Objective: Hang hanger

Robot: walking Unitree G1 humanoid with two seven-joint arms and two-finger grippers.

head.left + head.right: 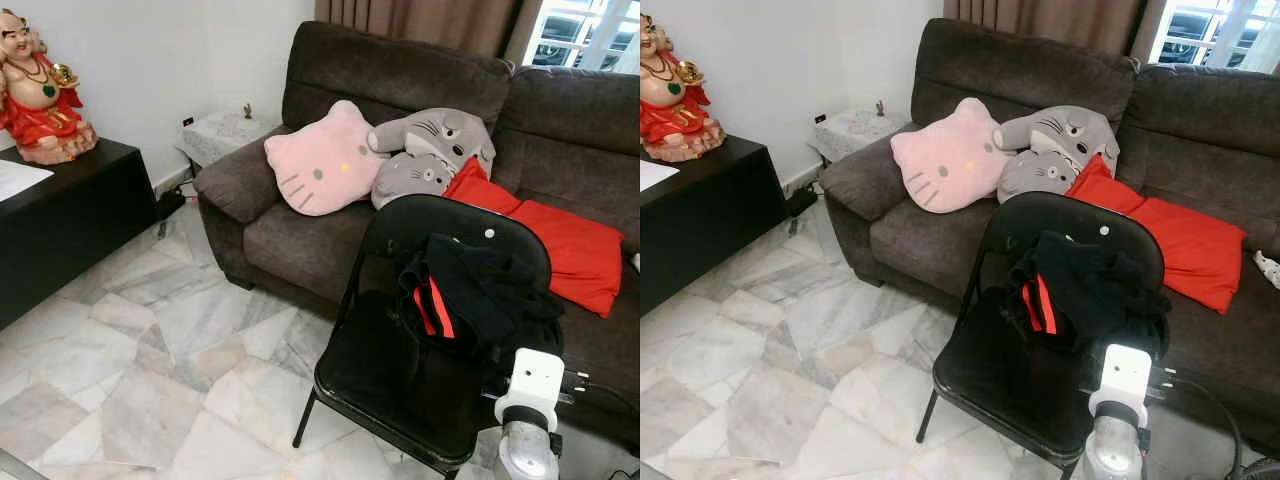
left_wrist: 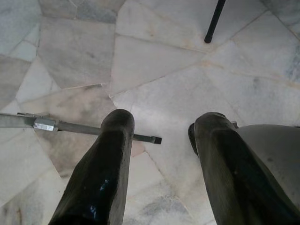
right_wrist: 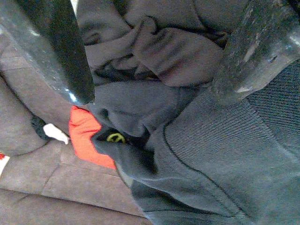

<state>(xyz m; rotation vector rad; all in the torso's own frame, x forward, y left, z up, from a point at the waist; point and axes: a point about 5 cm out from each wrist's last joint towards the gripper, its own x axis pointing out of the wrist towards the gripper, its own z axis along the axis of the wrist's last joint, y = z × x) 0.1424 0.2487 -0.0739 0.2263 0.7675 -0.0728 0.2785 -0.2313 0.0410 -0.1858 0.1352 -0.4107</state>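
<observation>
A black garment with red stripes (image 1: 470, 290) lies bunched on the seat and backrest of a black folding chair (image 1: 375, 385) in front of the sofa. My right arm (image 1: 530, 400) reaches up from the lower right toward the garment. In the right wrist view, my right gripper (image 3: 152, 93) is open, its fingers (image 3: 56, 51) spread just over the dark folds of the garment (image 3: 197, 154). My left gripper (image 2: 164, 119) is open and hangs over the marble floor with nothing between its fingers.
A dark brown sofa (image 1: 300, 240) behind the chair holds a pink cat pillow (image 1: 325, 160), grey pillows (image 1: 430, 150) and a red cushion (image 1: 570, 250). A black cabinet (image 1: 60, 220) with a red statue (image 1: 35, 90) stands left. A metal bar (image 2: 70, 126) lies on the floor.
</observation>
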